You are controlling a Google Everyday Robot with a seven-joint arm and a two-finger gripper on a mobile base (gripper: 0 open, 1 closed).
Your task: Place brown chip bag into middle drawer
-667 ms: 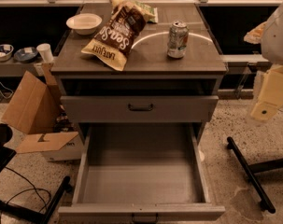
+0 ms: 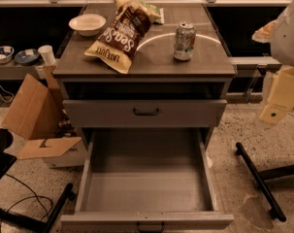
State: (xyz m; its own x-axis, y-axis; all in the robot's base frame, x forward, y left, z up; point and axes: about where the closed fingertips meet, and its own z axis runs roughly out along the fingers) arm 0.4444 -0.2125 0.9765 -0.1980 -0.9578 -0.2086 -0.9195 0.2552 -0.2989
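The brown chip bag (image 2: 122,35) lies tilted on the counter top at the back left, its tan end toward the front edge. The middle drawer (image 2: 146,178) is pulled wide open below, and its grey floor is bare. Above it sits a closed, shallower drawer front with a dark bar handle (image 2: 146,111). My gripper (image 2: 278,101), the pale yellow end of the white arm, hangs at the far right beside the cabinet. It is level with the closed drawer and well away from the bag, with nothing seen in it.
A soda can (image 2: 184,41) stands on the counter's right half. A white bowl (image 2: 87,24) and a green chip bag (image 2: 151,11) are at the back. An open cardboard box (image 2: 35,115) sits on the floor at left. Black chair legs (image 2: 258,178) lie at right.
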